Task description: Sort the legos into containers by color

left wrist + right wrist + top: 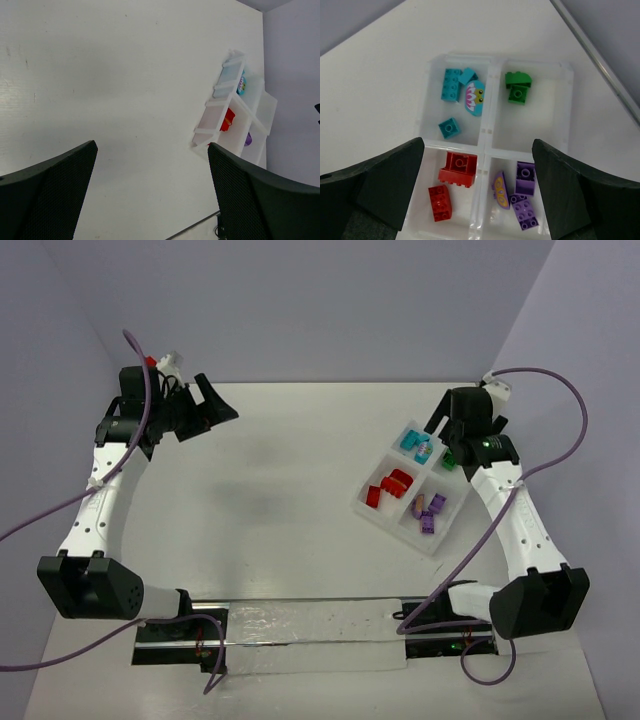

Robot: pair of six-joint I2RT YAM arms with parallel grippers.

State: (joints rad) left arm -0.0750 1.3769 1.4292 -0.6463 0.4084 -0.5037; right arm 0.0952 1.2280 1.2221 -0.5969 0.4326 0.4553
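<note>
Four containers (489,75), legos (458,169) colour-sorted, right tool (479,144) spread

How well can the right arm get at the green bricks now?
Probably easily: the right gripper hangs open above the tray, and the green bricks lie uncovered with nothing over them.

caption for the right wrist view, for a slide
Right gripper open above the tray, its four compartments holding teal legos, green legos, red legos and purple legos, one color each.

White left arm (95,515), white right arm (520,525), black joints (85,585), purple cables (540,369), black mesh-textured tool fingers (50,195)
</note>
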